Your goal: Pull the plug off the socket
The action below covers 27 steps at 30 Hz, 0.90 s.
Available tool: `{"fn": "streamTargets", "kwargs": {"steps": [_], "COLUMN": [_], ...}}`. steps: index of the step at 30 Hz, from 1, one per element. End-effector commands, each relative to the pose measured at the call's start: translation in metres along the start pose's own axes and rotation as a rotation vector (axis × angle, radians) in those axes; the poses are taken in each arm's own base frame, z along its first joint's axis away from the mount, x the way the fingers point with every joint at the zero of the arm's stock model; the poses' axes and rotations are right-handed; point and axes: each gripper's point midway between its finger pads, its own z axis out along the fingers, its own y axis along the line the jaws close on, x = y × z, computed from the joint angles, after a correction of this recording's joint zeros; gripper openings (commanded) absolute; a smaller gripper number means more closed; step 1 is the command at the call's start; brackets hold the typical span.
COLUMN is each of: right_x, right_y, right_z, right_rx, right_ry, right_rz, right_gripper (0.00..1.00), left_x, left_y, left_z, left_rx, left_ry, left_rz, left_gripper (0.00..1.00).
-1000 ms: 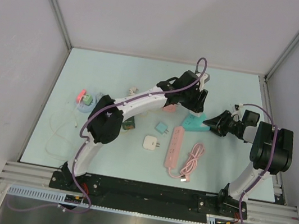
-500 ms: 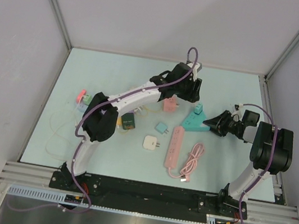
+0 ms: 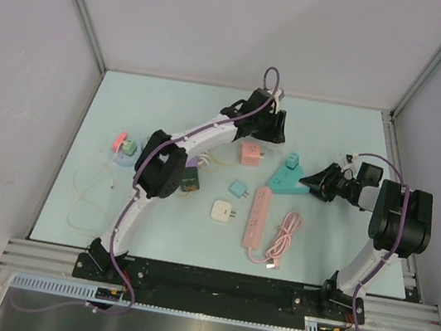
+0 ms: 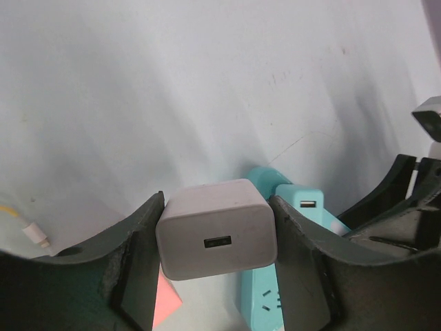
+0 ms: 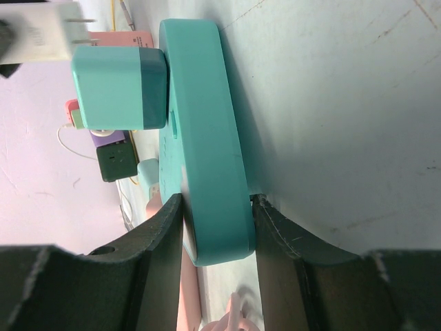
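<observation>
The left gripper (image 4: pixel 217 224) is clamped on a white charger plug (image 4: pixel 218 243). Its two dark fingers (image 4: pixel 138 262) press against the plug's sides, and the USB port faces the wrist camera. In the right wrist view the plug's metal prongs are bare in the air, apart from the teal socket block (image 5: pixel 204 131). That block lies on the table (image 3: pixel 147 99) (a pale blue-green surface), to the right of the left gripper and nearer the arm bases. The right gripper (image 5: pixel 215 231) pinches one end of it, with a finger on each long face. A teal plug (image 5: pixel 118 87) is seated in the block's side. Just left of the block lies a pink adapter (image 3: pixel 250 152). Closer to the arm bases, a pink power strip (image 3: pixel 259 216) and a coiled pink cable (image 3: pixel 284 233) lie side by side.
</observation>
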Motion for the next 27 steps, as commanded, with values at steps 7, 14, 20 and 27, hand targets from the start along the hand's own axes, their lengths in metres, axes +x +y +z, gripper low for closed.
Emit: {"fn": "streamTargets", "kwargs": {"steps": [7,14,20,27], "right_x": [0.006,0.006,0.006,0.005], "right_y": [-0.061,-0.062,-0.061,-0.061], "right_z": [0.000,0.000,0.000,0.000], "right_rx": [0.253,0.254,0.252,0.249], "right_ry": [-0.037,-0.037,-0.038,-0.040], "right_rz": [0.051,0.051,0.052,0.051], "right_gripper": [0.13,0.13,0.13,0.13], "left_x": [-0.016,-0.025,-0.026,-0.012], "left_y": [-0.012,-0.016,-0.037,-0.083], "left_z": [0.000,-0.013,-0.025,-0.030], "left_rx": [0.060,0.049,0.081,0.121], "left_ry": [-0.014,-0.033,-0.050,-0.069], "left_rz": [-0.018,0.004,0.090,0.275], "left_gripper": [0.61,0.88,0.90,0.89]}}
